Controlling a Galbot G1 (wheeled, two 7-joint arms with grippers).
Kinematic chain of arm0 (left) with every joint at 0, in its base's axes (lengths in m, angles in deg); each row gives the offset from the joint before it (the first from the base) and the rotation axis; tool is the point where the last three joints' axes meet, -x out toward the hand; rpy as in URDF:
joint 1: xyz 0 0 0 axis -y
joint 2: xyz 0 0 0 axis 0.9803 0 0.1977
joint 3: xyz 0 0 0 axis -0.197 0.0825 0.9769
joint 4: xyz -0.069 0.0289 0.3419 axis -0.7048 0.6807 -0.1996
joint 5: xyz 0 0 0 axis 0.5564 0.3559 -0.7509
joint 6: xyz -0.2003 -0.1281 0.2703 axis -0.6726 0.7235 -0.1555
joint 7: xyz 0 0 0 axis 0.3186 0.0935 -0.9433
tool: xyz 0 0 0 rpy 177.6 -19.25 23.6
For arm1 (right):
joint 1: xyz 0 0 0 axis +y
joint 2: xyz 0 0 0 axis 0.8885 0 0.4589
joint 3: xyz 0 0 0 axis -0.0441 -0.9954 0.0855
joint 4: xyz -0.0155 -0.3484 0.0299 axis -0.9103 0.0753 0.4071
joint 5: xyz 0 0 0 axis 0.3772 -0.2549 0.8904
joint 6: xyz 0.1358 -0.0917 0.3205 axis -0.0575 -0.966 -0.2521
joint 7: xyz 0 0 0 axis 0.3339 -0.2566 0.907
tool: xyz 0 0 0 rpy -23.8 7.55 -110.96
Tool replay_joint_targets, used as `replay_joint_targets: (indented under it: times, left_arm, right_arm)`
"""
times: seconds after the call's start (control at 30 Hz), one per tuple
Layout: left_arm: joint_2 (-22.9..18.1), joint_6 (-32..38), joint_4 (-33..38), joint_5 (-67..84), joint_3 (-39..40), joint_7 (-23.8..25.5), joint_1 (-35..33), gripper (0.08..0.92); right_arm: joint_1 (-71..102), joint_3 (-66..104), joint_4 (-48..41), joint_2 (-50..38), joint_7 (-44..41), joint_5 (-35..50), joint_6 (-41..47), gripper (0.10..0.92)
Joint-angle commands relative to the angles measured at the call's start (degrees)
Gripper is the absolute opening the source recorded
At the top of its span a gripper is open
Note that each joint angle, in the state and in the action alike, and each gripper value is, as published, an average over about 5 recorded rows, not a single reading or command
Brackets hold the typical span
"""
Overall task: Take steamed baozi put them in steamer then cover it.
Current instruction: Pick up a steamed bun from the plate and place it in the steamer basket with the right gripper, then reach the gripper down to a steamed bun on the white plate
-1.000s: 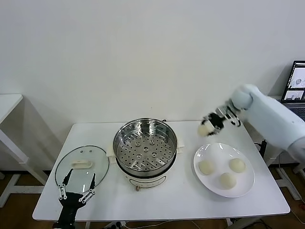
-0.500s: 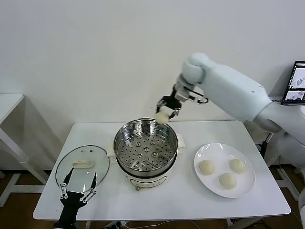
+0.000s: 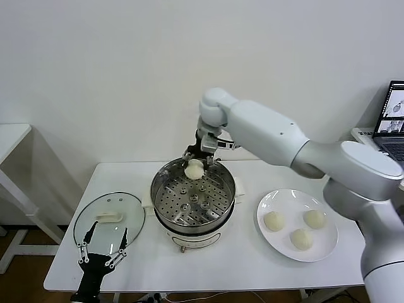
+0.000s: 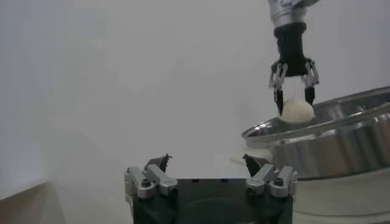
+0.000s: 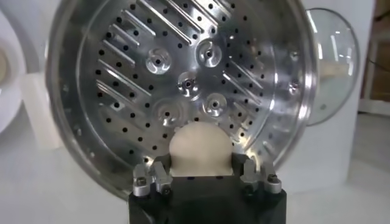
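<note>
One cream baozi (image 3: 195,168) hangs just above the far inner edge of the steel steamer (image 3: 153,189), and my right gripper (image 3: 197,160) is shut on it. In the right wrist view the same baozi (image 5: 200,148) sits between the two fingers, over the perforated tray (image 5: 122,73). The left wrist view shows it (image 4: 297,111) level with the steamer's rim (image 4: 341,131). Three more baozi (image 3: 273,221) lie on the white plate (image 3: 271,243) at the right. My left gripper (image 3: 101,251) stands open and holds nothing, at the table's front left, beside the lid.
The round glass lid (image 3: 108,218) with its cream handle lies flat on the table, left of the steamer. A laptop (image 3: 392,120) stands off the table's right end. A white wall rises close behind the table.
My right arm has swung left with the baozi, from above the plate to over the steamer. The left arm has not moved.
</note>
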Motion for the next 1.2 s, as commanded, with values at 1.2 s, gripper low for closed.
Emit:
replay_joint_targets:
  times: [1.2]
  left_arm:
    - [-0.21, -0.32, 0.81, -0.01, -0.09, -0.84, 0.64, 0.823]
  right_arm:
    - [-18.15, -16.55, 14.09, -30.07, -9.36, 43.86, 42.20, 0.823]
